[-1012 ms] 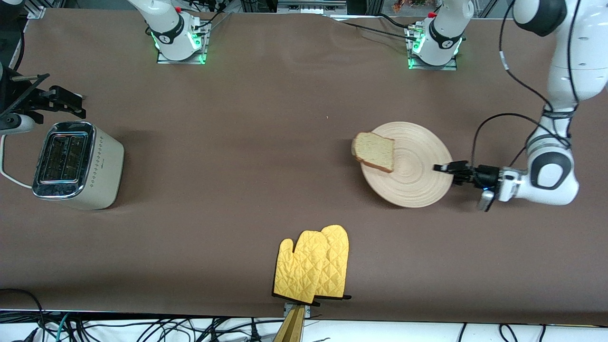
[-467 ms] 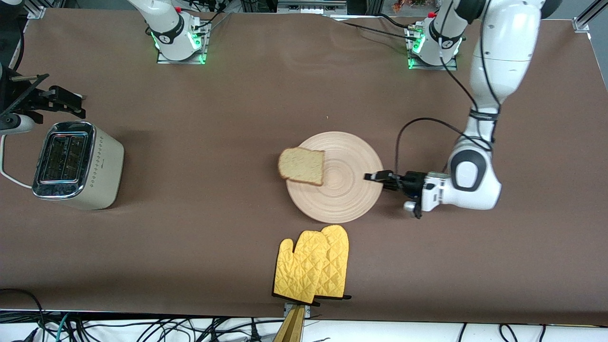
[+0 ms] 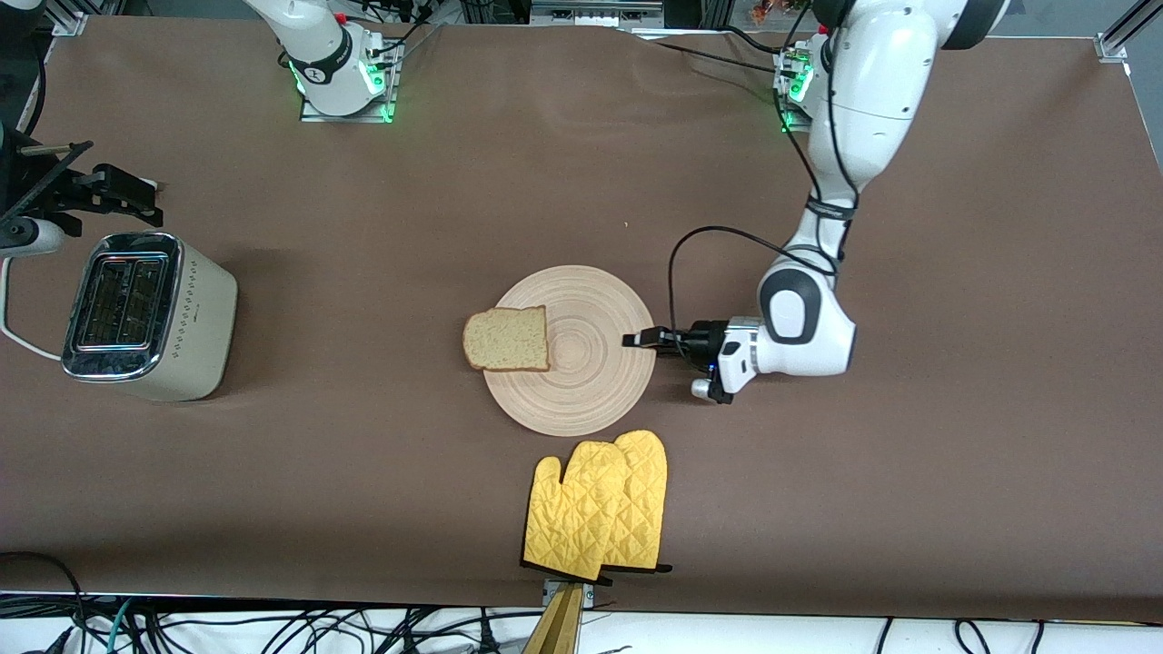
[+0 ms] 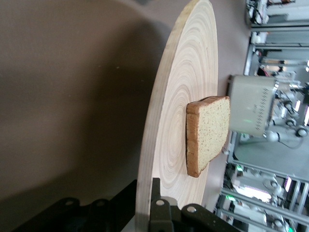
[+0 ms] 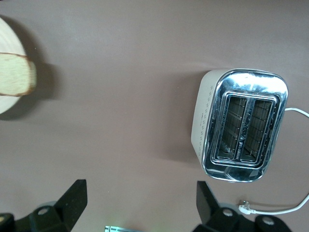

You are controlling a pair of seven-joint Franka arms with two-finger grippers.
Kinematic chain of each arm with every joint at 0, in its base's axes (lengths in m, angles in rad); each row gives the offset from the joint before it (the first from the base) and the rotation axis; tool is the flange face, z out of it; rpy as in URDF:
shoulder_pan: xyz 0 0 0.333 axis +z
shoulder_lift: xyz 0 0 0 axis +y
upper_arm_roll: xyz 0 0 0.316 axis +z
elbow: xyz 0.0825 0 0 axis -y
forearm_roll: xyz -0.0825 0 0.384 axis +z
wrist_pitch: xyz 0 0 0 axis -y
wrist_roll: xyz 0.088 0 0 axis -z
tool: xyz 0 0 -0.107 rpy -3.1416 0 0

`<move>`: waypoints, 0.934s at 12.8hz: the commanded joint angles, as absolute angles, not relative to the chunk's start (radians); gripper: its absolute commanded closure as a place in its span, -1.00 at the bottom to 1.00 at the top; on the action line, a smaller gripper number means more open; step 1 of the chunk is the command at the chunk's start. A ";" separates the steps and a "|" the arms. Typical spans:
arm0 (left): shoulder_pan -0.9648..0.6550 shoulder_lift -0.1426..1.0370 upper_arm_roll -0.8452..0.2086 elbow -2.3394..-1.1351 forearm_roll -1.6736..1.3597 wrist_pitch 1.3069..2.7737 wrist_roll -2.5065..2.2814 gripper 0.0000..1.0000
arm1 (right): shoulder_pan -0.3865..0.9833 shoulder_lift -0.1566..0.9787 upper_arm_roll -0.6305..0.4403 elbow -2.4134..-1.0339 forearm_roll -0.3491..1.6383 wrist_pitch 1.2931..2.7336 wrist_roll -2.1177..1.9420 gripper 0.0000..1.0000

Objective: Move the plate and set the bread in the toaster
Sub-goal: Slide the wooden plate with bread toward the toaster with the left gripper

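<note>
Bare table lies between the toaster [image 3: 150, 313] and the plate [image 3: 581, 381]; 2 yellow mitts [image 3: 600, 513] sit just beside the plate, nearer the camera.

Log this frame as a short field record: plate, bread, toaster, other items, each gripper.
plate: just above the table mid-way, rim held by the left gripper
bread: on the plate, overhanging its edge toward the toaster
toaster: at the right arm's end, both slots empty
oven mitts: yellow pair, nearer the front camera than the plate
left gripper: shut on the plate rim
right gripper: open, waiting above the table beside the toaster
</note>
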State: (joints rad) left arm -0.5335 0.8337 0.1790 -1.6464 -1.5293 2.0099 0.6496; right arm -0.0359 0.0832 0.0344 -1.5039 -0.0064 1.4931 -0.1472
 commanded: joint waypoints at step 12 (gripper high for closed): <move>-0.319 0.545 0.192 -1.885 -1.251 1.974 0.658 -1.00 | -0.041 0.089 0.032 -1.483 0.005 1.476 -0.146 -1.00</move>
State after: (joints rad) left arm -0.3884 0.7356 0.2027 -1.7331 -1.3864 1.9889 0.6521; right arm -0.0373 0.0833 0.0324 -1.5039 -0.0064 1.4926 -0.1472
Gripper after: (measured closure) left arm 0.009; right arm 0.000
